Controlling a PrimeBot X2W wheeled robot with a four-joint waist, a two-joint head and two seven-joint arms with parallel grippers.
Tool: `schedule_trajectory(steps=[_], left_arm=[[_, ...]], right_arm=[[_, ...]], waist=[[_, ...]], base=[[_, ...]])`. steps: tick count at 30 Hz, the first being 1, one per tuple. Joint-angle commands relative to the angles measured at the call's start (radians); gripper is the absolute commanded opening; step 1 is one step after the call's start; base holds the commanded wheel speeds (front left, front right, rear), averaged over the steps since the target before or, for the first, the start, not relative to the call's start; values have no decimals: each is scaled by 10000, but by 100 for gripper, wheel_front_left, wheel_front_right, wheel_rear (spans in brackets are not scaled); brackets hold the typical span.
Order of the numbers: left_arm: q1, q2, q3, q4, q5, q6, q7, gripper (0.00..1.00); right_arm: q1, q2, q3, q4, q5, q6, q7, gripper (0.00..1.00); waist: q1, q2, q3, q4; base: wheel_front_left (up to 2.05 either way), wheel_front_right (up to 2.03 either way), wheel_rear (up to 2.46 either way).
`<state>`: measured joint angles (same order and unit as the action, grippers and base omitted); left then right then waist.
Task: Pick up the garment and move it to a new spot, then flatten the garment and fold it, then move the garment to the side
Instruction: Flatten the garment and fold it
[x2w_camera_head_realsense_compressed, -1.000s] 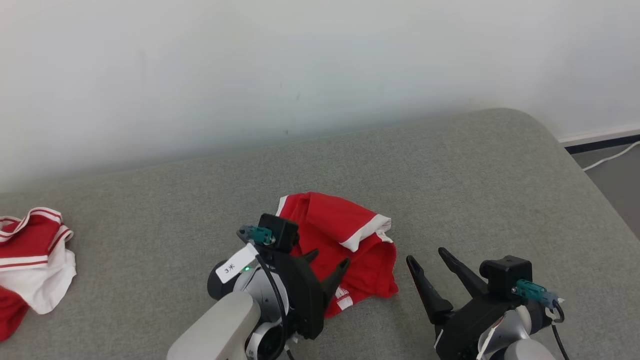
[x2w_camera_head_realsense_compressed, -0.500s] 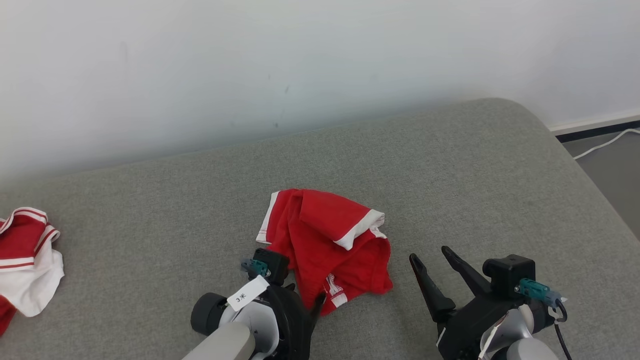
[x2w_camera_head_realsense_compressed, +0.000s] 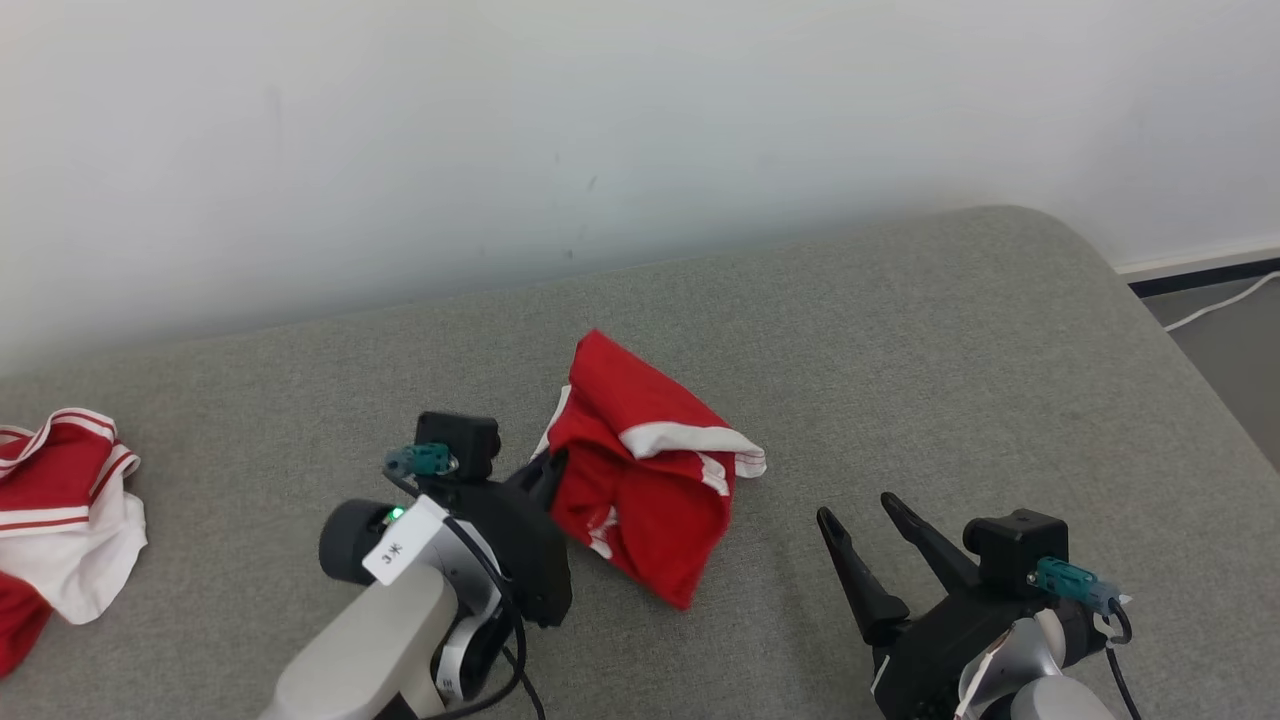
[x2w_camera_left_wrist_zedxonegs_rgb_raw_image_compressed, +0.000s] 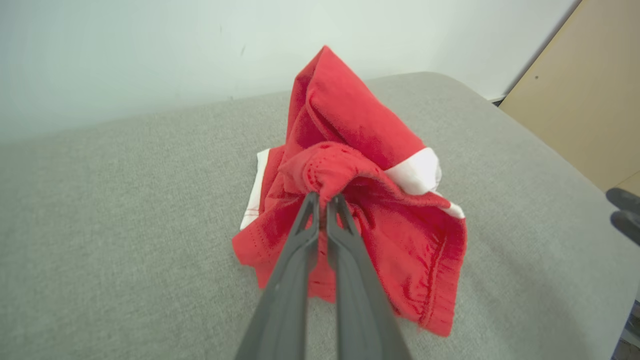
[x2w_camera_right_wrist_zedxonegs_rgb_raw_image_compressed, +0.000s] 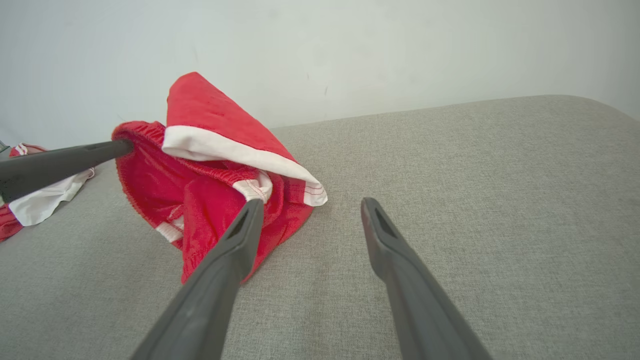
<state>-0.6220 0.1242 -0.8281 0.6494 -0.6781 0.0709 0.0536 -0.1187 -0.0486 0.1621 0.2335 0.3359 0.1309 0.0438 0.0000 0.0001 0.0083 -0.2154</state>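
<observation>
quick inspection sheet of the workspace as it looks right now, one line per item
surface: grey fabric cushion, rounded far-right corner
job's things: red garment with white trim, bunched, one edge raised, the rest on the cushion
clutter: second red-and-white garment at the far left
grippers: left gripper shut on the red garment's edge; right gripper open, apart from it
cables: white cable past the cushion's right end
surroundings: white wall behind; beige panel to the right

Left gripper (x2w_camera_left_wrist_zedxonegs_rgb_raw_image_compressed: 324, 200) and right gripper (x2w_camera_head_realsense_compressed: 855, 510) are built in black with long tapered dark fingers (x2w_camera_head_realsense_compressed: 862, 592), boxy camera blocks (x2w_camera_head_realsense_compressed: 1012, 545) and teal connectors (x2w_camera_head_realsense_compressed: 1062, 578); a white tag (x2w_camera_head_realsense_compressed: 397, 546), green light (x2w_camera_head_realsense_compressed: 397, 516) and black cable (x2w_camera_head_realsense_compressed: 517, 655) are carried by the pale grey left forearm (x2w_camera_head_realsense_compressed: 365, 645).
</observation>
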Motion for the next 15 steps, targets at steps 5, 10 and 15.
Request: schedule_trajectory(steps=[5,10,15], left_arm=[[-700,357,397,-530,141,164,-517,0],[-1220,570,606,-1244,207,198,-774,0],[-1681,593,539,-1875,319,80,-592,0]], right_arm=[[-3,-38,3,31,72,-3,-43,100],[49,-38,10,32,78,-3,-36,100],[40,-38,29,44,119,-3,-20,100]], waist=[[0,-1,-62,65],[0,-1,-135,103],[0,-1,-177,105]], base=[[0,0,0],[0,0,0],[0,0,0]])
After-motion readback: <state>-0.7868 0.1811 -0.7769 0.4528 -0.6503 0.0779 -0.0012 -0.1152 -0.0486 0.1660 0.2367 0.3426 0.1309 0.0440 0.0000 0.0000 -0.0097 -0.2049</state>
